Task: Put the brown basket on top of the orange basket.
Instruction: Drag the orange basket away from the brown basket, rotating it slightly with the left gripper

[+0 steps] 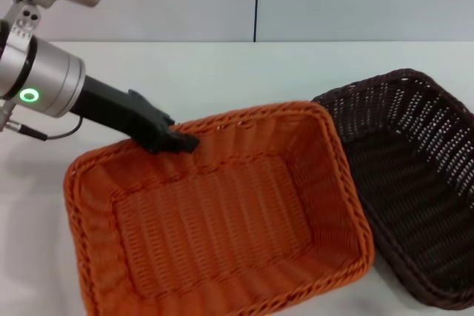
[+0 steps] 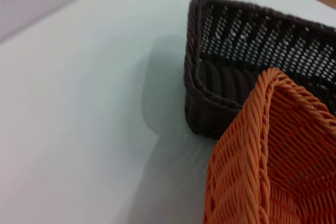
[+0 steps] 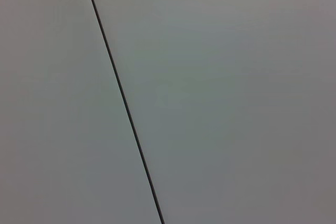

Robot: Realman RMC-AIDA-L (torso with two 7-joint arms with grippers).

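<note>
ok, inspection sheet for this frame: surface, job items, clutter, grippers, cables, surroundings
Surface: white table, bare where visible.
Job's things: orange basket is tilted, its right rim overlapping the brown basket beside it; brown not yet stacked on orange.
Clutter: nothing seen.
Grippers: left gripper on the orange basket's far rim, apparently shut on it; right gripper not in view.
Cables: thin black cable at the left arm.
Surroundings: pale wall with a dark vertical seam.

far-left counter (image 1: 222, 72): open, free passage
right side: brown basket (image 1: 415, 183) blocks, touching orange basket (image 1: 222, 212)
near edge: orange basket fills it
</note>
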